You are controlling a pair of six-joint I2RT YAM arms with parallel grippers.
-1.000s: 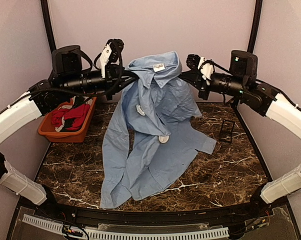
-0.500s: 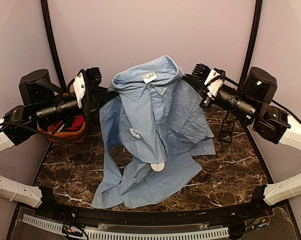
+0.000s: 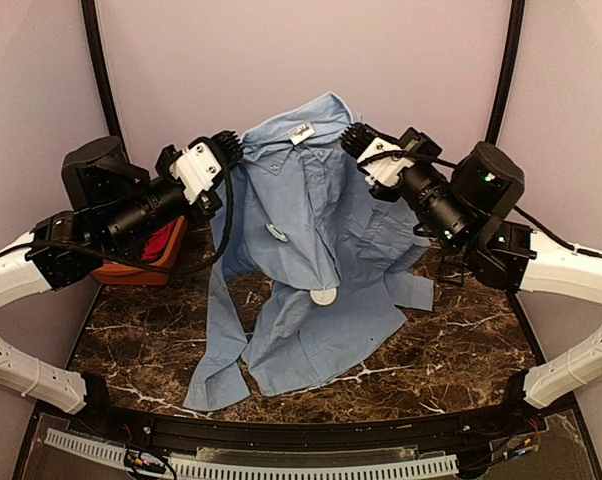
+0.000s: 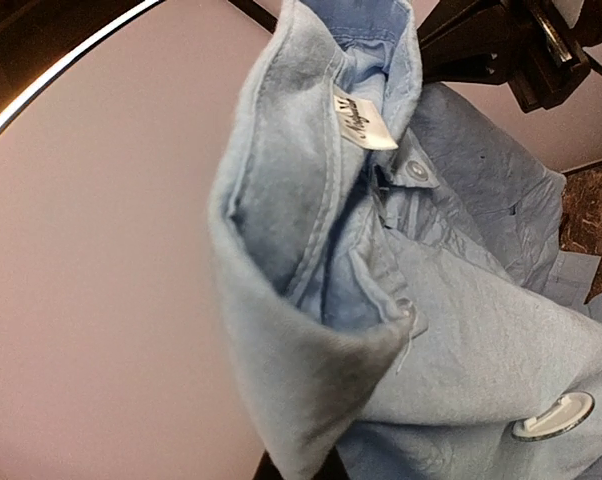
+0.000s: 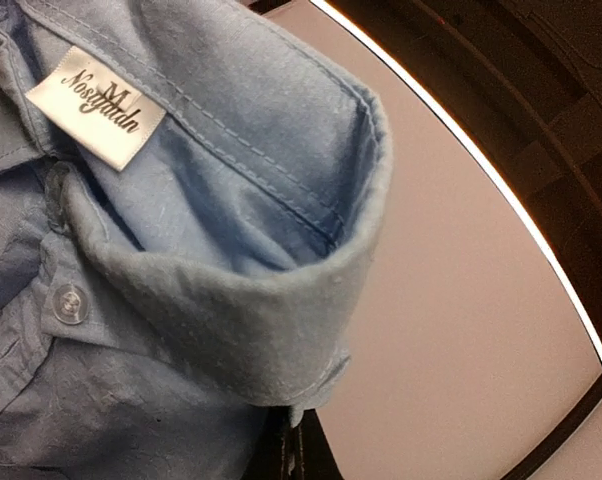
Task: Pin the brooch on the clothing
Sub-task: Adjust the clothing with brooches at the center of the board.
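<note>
Room: plain pale lilac walls point(image 3: 301, 50) on three sides, with black posts point(image 3: 99, 70) in the back corners. Table point(image 3: 461, 330) is dark brown marble with white veins, and a black rail point(image 3: 311, 432) runs along its near edge. A white slotted strip point(image 3: 281, 466) sits below the rail.

Shirt point(image 3: 311, 230): light blue, held up off the table at back centre. It hangs from the collar, front toward the camera. Its hem and one sleeve trail onto the table toward the near left.

Left arm point(image 3: 111, 215) reaches in from the left and the right arm point(image 3: 461, 205) from the right, both raised to collar height. Left fingers point(image 3: 224, 150) are clamped narrow on the shirt's shoulder by the collar. Right fingers point(image 3: 356, 140) are pinched tight on the opposite side of the collar. In both wrist views the fabric covers most of the fingers.

Orange bin point(image 3: 131, 272) stands at the table's left edge behind the left arm, with red cloth point(image 3: 161, 242) inside.

Two white discs sit on the shirt front. The upper disc point(image 3: 277, 232) is mid-chest and the lower disc point(image 3: 324, 296) is near the hem. A white neck label point(image 5: 94, 105) is inside the collar.
</note>
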